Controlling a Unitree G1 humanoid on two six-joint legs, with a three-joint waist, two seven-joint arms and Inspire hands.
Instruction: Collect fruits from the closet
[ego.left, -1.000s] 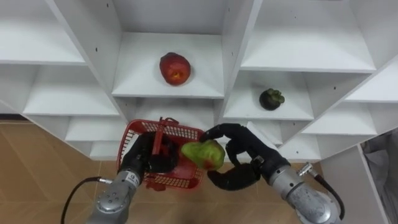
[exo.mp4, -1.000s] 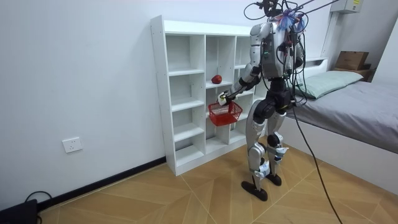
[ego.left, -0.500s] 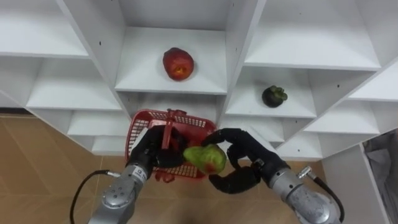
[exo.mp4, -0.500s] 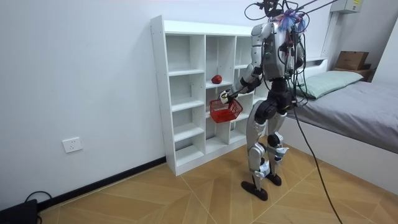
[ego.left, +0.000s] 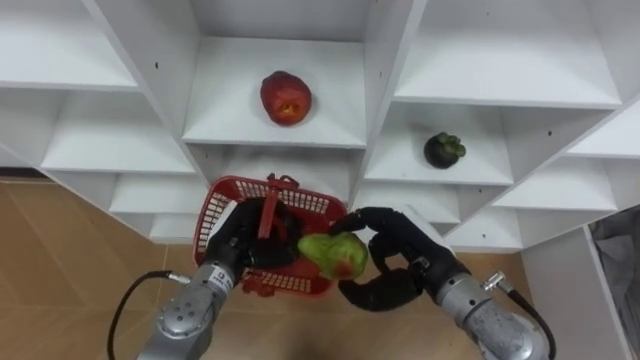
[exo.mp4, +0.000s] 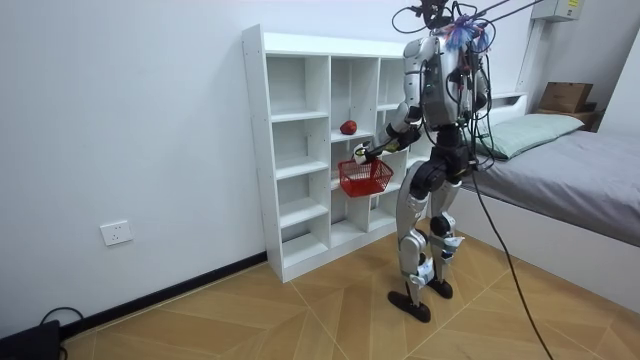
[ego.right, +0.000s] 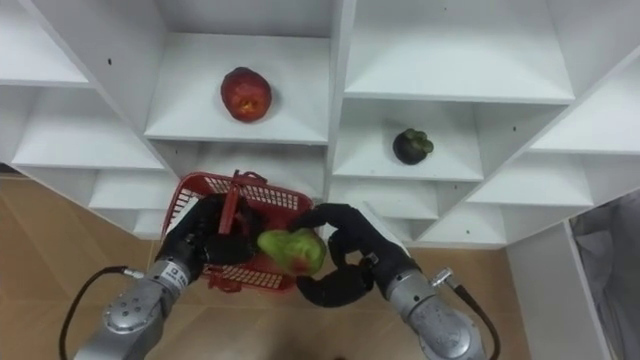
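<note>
Left eye view: red mesh basket (ego.left: 312, 203)

no text, number or sign can be read here. the small white tag (ego.left: 213, 268) at the back of the left hand (ego.left: 240, 242) bears a dark mark, too small to make out. the cardboard box (exo.mp4: 565, 97) at the room view's right is too far off to tell whether it carries any print.
</note>
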